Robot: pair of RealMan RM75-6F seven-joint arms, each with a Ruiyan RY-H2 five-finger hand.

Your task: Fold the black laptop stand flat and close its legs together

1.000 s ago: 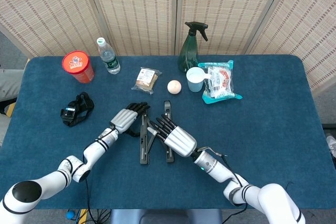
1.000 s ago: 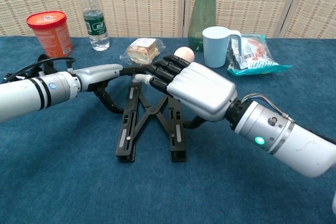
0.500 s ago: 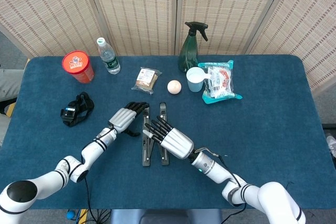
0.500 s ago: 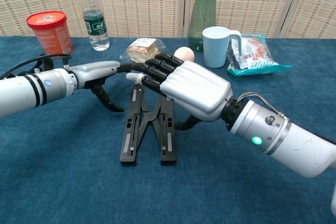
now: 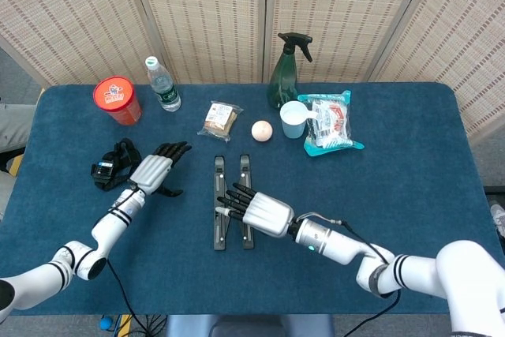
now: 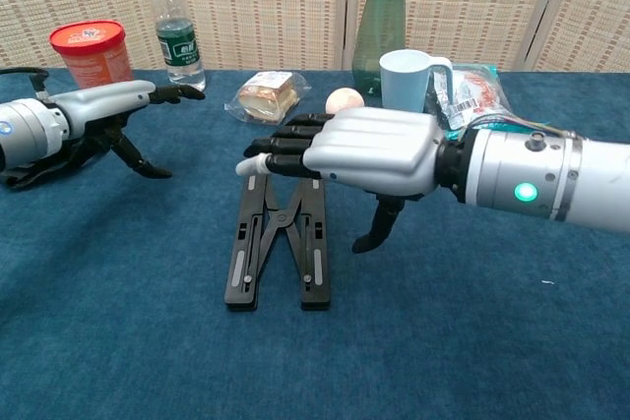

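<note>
The black laptop stand lies flat on the blue table, its two legs nearly parallel with a narrow gap and the cross links showing between them. My right hand hovers over the stand's middle, palm down, fingers stretched out to the left and thumb hanging down; it holds nothing. My left hand is off to the left, apart from the stand, with its fingers spread and nothing in it.
A black strap bundle lies just left of my left hand. Along the back stand a red canister, water bottle, snack packet, pale ball, cup, spray bottle and a snack bag.
The stand's legs have come closer together. My left hand has let go and drawn back to the left. My right hand has levelled out above the stand.
</note>
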